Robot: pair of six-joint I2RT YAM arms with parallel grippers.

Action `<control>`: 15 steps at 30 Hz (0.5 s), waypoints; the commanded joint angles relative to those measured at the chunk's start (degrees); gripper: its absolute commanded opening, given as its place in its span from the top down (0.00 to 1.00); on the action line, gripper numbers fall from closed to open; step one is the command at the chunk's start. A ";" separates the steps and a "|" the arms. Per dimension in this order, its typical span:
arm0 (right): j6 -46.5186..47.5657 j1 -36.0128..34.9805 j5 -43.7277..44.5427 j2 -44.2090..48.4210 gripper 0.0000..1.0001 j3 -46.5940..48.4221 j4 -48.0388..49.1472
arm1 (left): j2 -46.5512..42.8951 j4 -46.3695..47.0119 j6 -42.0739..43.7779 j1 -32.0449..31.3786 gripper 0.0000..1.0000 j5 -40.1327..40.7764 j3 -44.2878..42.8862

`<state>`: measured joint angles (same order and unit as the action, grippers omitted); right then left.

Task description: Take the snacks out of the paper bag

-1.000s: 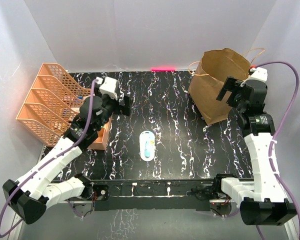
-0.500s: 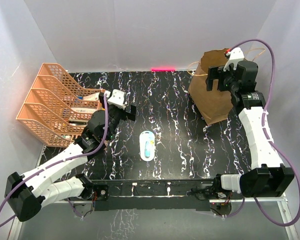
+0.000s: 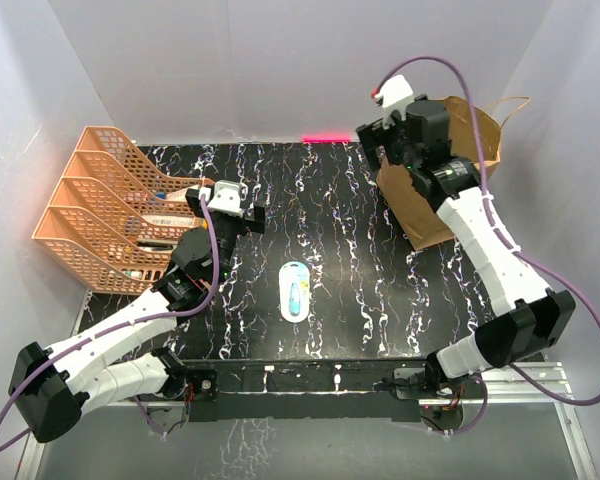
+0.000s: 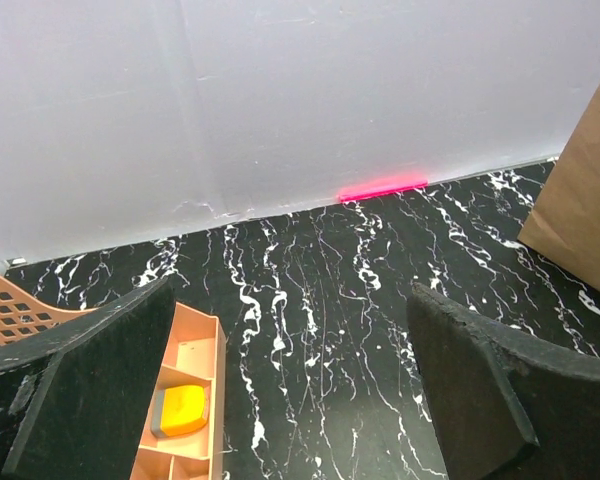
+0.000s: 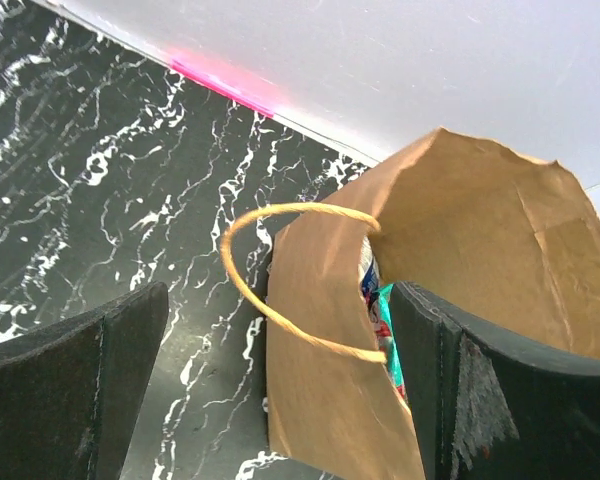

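Note:
The brown paper bag point(image 3: 442, 195) stands at the back right of the table, mouth up, with its loop handles showing. My right gripper point(image 3: 384, 141) hovers open over the bag's left top edge. In the right wrist view the right gripper point(image 5: 280, 330) straddles the bag's near wall point(image 5: 330, 400) and one handle loop point(image 5: 242, 285), one finger outside, one at the mouth. Snacks point(image 5: 382, 318) peek out of the opening: blue-red and teal packets. My left gripper point(image 3: 228, 208) is open and holds nothing, left of centre above the table; the left gripper point(image 4: 292, 300) faces the back wall.
Orange mesh trays point(image 3: 95, 205) stand at the left. A peach compartment box point(image 4: 185, 350) with a yellow item point(image 4: 183, 411) lies under the left gripper's left finger. A white and light-blue oblong item point(image 3: 296, 290) lies mid-table. A pink strip point(image 3: 325, 137) marks the back edge.
My right arm swung up and leftward, from the bag's right side to above its left top edge. The left gripper turned a little, almost in place. Both stayed open.

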<state>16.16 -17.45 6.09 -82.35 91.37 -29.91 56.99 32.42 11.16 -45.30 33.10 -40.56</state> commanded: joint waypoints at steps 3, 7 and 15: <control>9.72 -8.76 16.97 -2.66 0.02 2.14 2.13 | -1.36 4.35 0.94 -0.31 0.02 1.92 0.34; 12.09 -12.24 31.27 -6.55 0.03 2.39 5.20 | -1.25 4.57 1.13 -0.29 0.02 2.09 0.41; 10.37 -12.86 41.29 -8.80 0.11 4.14 8.08 | -0.92 5.27 1.78 -0.32 0.02 3.70 0.48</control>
<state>27.14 -30.46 40.07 -92.88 91.83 -26.74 56.93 34.57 12.47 -45.30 35.38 -40.32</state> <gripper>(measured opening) 0.921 0.983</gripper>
